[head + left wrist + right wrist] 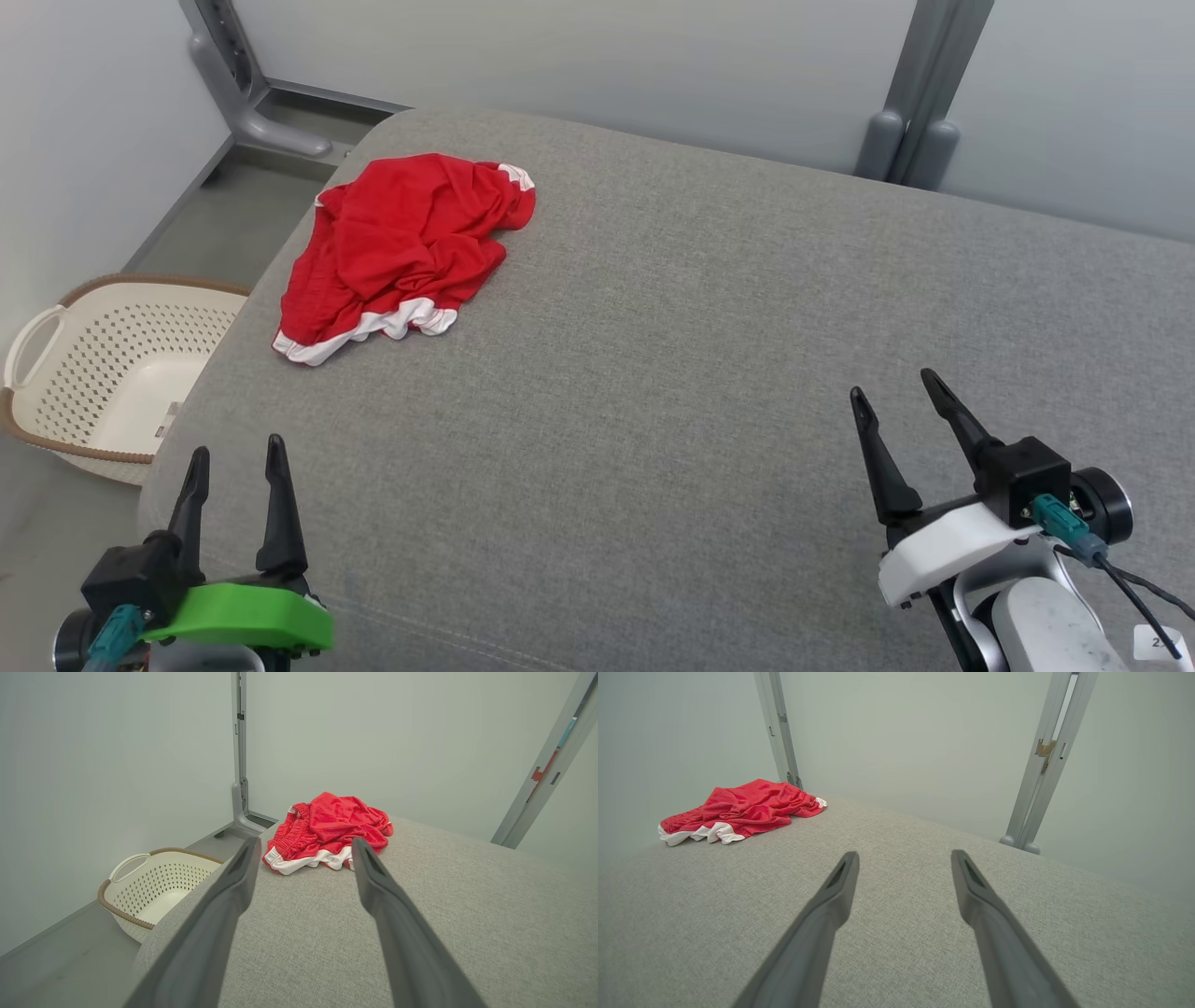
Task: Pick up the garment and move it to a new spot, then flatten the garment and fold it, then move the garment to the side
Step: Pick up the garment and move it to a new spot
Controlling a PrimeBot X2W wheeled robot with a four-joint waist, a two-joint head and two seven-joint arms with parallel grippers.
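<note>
A crumpled red garment (401, 247) with white trim lies near the far left corner of the grey cushioned surface (691, 373). In the left wrist view the garment (329, 830) sits ahead, beyond the fingertips. It shows at the upper left in the right wrist view (740, 809). My left gripper (236, 455) hovers open over the near left edge, well short of the garment, nothing between its fingers. Over the near right part, my right gripper (892, 387) is open and empty too, far from the garment.
A cream perforated laundry basket (112, 364) with a brown rim stands on the floor left of the surface. Grey metal posts (920, 93) rise against the pale wall behind. The surface's left edge (201, 392) drops off next to the basket.
</note>
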